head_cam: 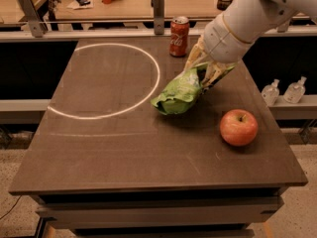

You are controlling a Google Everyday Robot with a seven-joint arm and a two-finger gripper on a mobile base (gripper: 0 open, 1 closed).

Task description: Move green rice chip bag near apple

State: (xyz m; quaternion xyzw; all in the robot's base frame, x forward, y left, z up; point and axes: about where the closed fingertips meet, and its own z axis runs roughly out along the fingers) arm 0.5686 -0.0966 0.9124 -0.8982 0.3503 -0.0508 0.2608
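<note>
The green rice chip bag [179,92] is crumpled and hangs tilted above the dark table, its lower end down to the left. My gripper [205,69] is shut on the bag's upper right end, with the white arm reaching in from the top right. The red-orange apple [238,127] sits on the table to the lower right of the bag, about a hand's width away from it.
A red soda can [179,35] stands at the table's back edge [148,37], behind the bag. A white chalk circle [106,78] marks the table's left half. Two clear bottles [283,91] stand on a ledge to the right, off the table.
</note>
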